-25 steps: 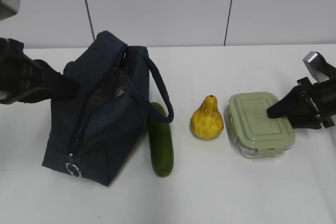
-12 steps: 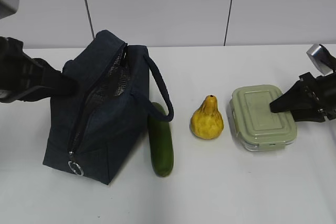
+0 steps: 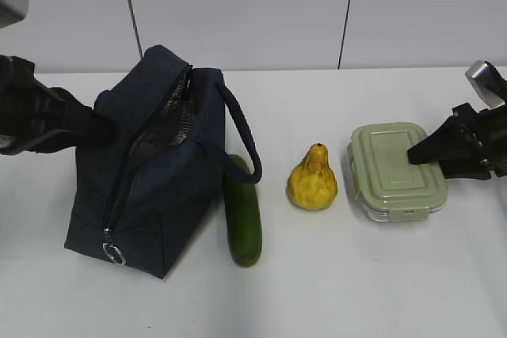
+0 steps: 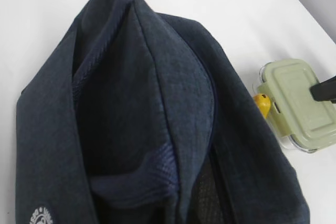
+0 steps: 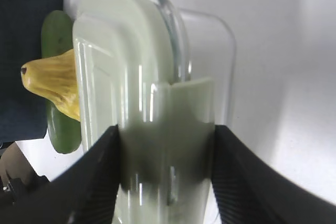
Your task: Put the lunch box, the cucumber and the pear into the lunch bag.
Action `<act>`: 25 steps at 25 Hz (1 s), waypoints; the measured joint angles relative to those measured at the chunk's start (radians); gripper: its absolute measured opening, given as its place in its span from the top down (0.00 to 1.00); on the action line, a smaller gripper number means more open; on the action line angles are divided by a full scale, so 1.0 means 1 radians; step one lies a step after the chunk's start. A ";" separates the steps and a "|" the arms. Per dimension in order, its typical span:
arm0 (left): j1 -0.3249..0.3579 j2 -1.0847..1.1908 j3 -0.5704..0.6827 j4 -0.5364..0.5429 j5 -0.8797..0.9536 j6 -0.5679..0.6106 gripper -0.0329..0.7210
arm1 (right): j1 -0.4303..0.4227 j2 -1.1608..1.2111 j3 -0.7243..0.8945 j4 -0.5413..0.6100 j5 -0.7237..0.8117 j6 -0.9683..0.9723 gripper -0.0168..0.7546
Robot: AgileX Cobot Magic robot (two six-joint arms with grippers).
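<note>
The lunch bag stands at the left, dark navy, its zipper open along the top. My left gripper is at the bag's left upper edge and looks pinched on the fabric; in the left wrist view the bag hides the fingers. My right gripper is shut on the lunch box, one finger on the sage-green lid and one under the glass, as the right wrist view shows. The pear stands upright between the box and the cucumber, which lies against the bag's right side.
The bag's loop handle arches over the cucumber's far end. A round white logo is printed at the bag's near corner. A white wall with dark seams rises behind the white table.
My right gripper has drawn the lunch box slightly up and to the right, away from the pear. The bag, the cucumber, the pear and the left arm have stayed put.
</note>
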State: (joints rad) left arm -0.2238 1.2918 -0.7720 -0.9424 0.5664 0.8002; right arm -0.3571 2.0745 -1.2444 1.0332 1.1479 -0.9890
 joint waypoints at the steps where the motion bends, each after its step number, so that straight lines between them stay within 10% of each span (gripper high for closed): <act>1: 0.000 0.000 0.000 0.000 0.000 0.000 0.96 | 0.000 0.000 0.000 0.001 0.000 0.007 0.48; 25: 0.000 0.001 0.000 0.000 -0.009 0.000 0.96 | 0.000 -0.106 0.002 0.039 -0.002 0.117 0.48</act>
State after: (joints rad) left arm -0.2238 1.2928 -0.7720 -0.9424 0.5576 0.8002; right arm -0.3571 1.9686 -1.2426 1.0722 1.1455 -0.8722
